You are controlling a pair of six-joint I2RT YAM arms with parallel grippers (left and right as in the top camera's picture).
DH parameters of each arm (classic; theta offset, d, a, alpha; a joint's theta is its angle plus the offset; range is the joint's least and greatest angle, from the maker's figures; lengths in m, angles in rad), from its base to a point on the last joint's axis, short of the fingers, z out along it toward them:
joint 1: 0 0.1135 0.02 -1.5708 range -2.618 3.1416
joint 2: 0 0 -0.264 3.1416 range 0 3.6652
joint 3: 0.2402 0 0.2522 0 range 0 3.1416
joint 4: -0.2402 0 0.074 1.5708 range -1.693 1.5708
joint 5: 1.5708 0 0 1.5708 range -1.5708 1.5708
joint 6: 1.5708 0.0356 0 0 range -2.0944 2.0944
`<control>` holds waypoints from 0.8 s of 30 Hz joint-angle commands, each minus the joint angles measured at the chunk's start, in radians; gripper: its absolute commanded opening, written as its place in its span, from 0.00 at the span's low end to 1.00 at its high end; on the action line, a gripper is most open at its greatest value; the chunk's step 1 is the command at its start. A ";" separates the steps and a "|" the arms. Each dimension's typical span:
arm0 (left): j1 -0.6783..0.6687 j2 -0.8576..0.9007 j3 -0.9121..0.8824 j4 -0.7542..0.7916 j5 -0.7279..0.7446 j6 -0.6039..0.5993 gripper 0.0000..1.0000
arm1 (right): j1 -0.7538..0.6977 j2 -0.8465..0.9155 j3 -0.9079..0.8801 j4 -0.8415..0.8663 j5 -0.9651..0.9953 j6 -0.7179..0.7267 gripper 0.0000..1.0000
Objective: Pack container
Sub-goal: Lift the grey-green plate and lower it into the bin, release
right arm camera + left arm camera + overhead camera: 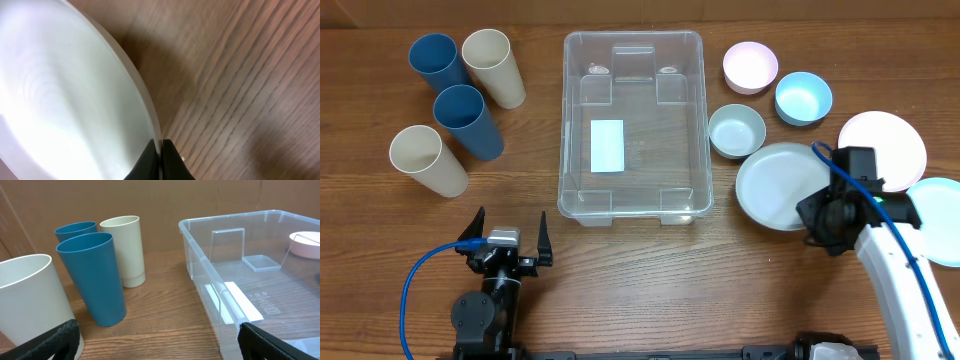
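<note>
- The container (655, 165), a large rectangular bin of clear, glossy plastic with rounded corners, is seen standing upright in the middle of the wood-grained surface (640, 270). A white rectangular label (607, 145) is shown on its base.
- The left hand (509, 234) is held low near the front edge, off the container's front-left corner. Its two black fingers are spread wide apart with nothing between them.
- From the left wrist, the container's thick rim and see-through wall are caught on the right.
- Four tall, smooth, tapered cups are stood upright to the left of the container: a far blue cup (438, 62), a far cream cup (492, 66), a near blue cup (465, 120) and a near cream cup (425, 160).
- Three round matte bowls are grouped on the right: a pink bowl (750, 67), a light-blue bowl (803, 98) and a grey-green bowl (736, 130). The last is set just beside the container's right wall.
- The right hand (820, 212) is clamped on the edge of a pale plate (775, 185). At the wrist, the dark fingertips (147, 165) are seen pressed together over the thin rim, beside the smooth, shallow face.
- That plate is raised off the surface at the held edge.
- A pinkish-white plate (885, 140) and a pale blue plate (940, 200) are laid further right, the blue one partly covered by the white arm.
</note>
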 commanded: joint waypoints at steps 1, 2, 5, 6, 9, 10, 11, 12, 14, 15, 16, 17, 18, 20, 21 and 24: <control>0.006 -0.009 -0.003 -0.002 -0.003 0.026 1.00 | 0.003 -0.083 0.132 -0.044 0.020 -0.109 0.04; 0.005 -0.009 -0.003 -0.002 -0.003 0.026 1.00 | 0.004 -0.095 0.154 -0.054 0.010 -0.137 0.04; 0.006 -0.009 -0.003 -0.002 -0.003 0.026 1.00 | 0.004 -0.130 0.213 -0.060 -0.081 -0.258 0.04; 0.006 -0.009 -0.003 -0.002 -0.003 0.026 1.00 | 0.004 -0.139 0.230 -0.058 -0.116 -0.291 0.04; 0.006 -0.009 -0.003 -0.002 -0.003 0.026 1.00 | 0.025 -0.149 0.262 -0.042 -0.204 -0.353 0.04; 0.006 -0.009 -0.003 -0.002 -0.003 0.026 1.00 | 0.051 -0.149 0.266 -0.021 -0.237 -0.368 0.04; 0.006 -0.009 -0.003 -0.002 -0.003 0.026 1.00 | 0.084 -0.148 0.266 0.002 -0.244 -0.367 0.04; 0.006 -0.009 -0.003 -0.002 -0.003 0.026 1.00 | 0.114 -0.147 0.266 0.022 -0.243 -0.367 0.05; 0.006 -0.009 -0.003 -0.002 -0.003 0.026 1.00 | 0.193 -0.140 0.266 0.084 -0.243 -0.362 0.10; 0.006 -0.009 -0.003 -0.002 -0.003 0.026 1.00 | 0.236 -0.133 0.266 0.119 -0.242 -0.354 0.11; 0.006 -0.009 -0.003 -0.002 -0.003 0.026 1.00 | 0.270 -0.126 0.266 0.146 -0.239 -0.341 0.11; 0.006 -0.009 -0.003 -0.002 -0.003 0.026 1.00 | 0.304 -0.117 0.266 0.171 -0.231 -0.328 0.11; 0.006 -0.009 -0.003 -0.002 -0.003 0.026 1.00 | 0.338 -0.106 0.266 0.196 -0.228 -0.328 0.11; 0.006 -0.009 -0.003 -0.002 -0.003 0.026 1.00 | 0.401 -0.078 0.266 0.237 -0.206 -0.306 0.11; 0.006 -0.009 -0.003 -0.002 -0.003 0.026 1.00 | 0.436 -0.056 0.266 0.257 -0.195 -0.306 0.10; 0.006 -0.009 -0.003 -0.002 -0.003 0.026 1.00 | 0.490 -0.002 0.266 0.272 -0.158 -0.287 0.08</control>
